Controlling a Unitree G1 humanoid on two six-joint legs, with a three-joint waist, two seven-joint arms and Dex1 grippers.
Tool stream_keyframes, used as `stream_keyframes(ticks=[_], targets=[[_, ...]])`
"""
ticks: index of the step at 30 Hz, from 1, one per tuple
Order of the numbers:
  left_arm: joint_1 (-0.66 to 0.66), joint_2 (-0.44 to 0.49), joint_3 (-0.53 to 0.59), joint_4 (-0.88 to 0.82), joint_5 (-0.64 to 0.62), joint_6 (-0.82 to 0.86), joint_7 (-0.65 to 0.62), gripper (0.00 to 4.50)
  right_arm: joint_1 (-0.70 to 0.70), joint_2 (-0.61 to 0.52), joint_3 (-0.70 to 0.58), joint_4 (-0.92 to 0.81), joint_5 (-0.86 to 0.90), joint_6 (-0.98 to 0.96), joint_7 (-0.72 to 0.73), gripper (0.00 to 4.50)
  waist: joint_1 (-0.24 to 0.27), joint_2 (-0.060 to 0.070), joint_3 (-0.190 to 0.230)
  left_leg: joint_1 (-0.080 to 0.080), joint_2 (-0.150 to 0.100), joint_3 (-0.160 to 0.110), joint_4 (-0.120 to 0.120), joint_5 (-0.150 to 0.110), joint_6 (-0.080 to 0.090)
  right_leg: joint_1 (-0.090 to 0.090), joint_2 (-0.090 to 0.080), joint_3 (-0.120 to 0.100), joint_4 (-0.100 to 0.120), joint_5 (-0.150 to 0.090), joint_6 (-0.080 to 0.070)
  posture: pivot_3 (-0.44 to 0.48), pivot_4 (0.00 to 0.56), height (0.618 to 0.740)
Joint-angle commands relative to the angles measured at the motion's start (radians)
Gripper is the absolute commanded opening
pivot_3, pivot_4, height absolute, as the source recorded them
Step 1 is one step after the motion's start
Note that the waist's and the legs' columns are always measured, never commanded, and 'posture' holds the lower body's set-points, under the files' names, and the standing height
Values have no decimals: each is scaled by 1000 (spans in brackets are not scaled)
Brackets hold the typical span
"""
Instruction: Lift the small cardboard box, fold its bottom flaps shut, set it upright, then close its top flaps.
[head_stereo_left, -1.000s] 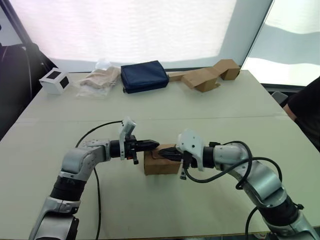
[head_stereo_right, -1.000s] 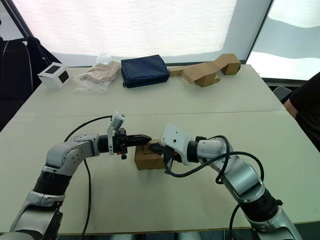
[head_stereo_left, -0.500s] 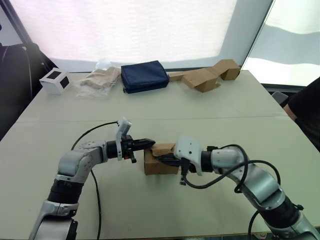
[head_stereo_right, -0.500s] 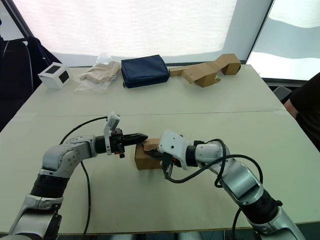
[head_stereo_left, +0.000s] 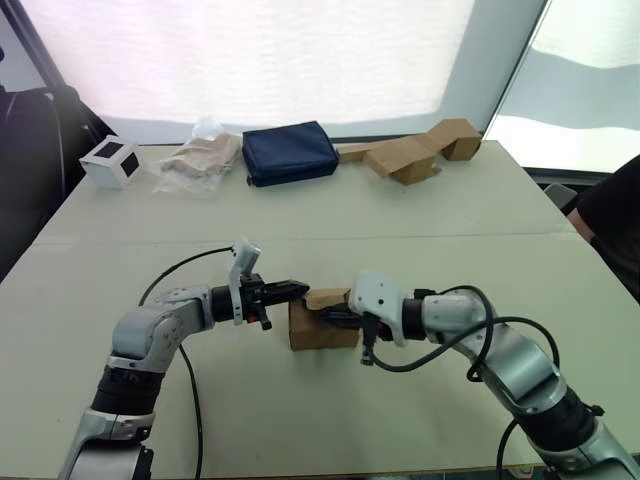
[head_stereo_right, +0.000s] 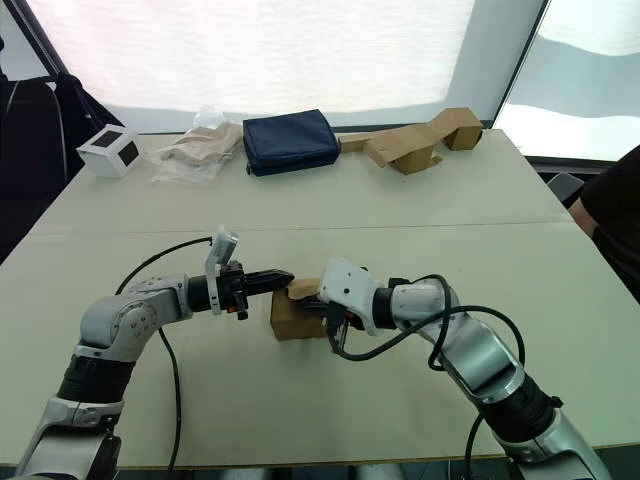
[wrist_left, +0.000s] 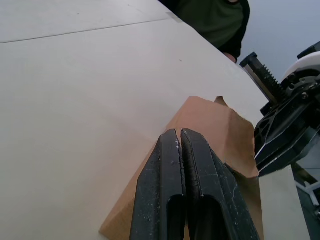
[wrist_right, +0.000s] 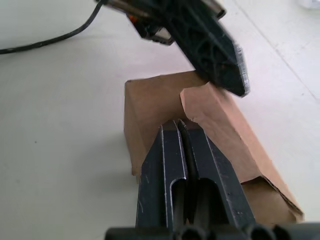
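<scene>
no readable text anywhere. small cardboard box is plain brown, no print. white cube has black squares only, no characters.

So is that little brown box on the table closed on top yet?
Not fully. On the small cardboard box, a top flap stands raised, not flat. Both sets of jaws are shut at it.

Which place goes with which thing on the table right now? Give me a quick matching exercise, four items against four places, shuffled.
Things:
1. small brown cardboard box
2. small white cube with black squares
3. dark blue fabric pouch
4. long flattened brown cardboard piece

Places:
A. far edge, middle
B. far right corner
C. between the left claw and right claw
D. far left corner

Pairs: 1-C, 2-D, 3-A, 4-B
</scene>
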Motion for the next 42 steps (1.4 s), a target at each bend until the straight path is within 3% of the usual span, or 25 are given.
stream_keyframes(ticks=[1,7,18,42], targets=[[-11,2,-7,-26,-3,-8,-5,86,-9,1,-75,-64,81,28,20,0,0,0,0,0,0,0,0,0,0,0,0,0,0,0,0,0,150,740],[-17,0,-5,-19,-4,-8,-2,86,-14,3,-95,-69,114,47,9,0,0,0,0,0,0,0,0,0,0,0,0,0,0,0,0,0,150,740],[-26,-6,11,-24,-24,9,8,86,-21,-14,11,5,-11,-22,-8,0,0,0,0,0,0,0,0,0,0,0,0,0,0,0,0,0,150,740],[-5,-1,-6,-72,-28,25,8,86,-20,4,39,68,-105,-96,-9,0,-1,0,0,0,0,0,0,0,0,0,0,0,0,0,0,0,150,740]])
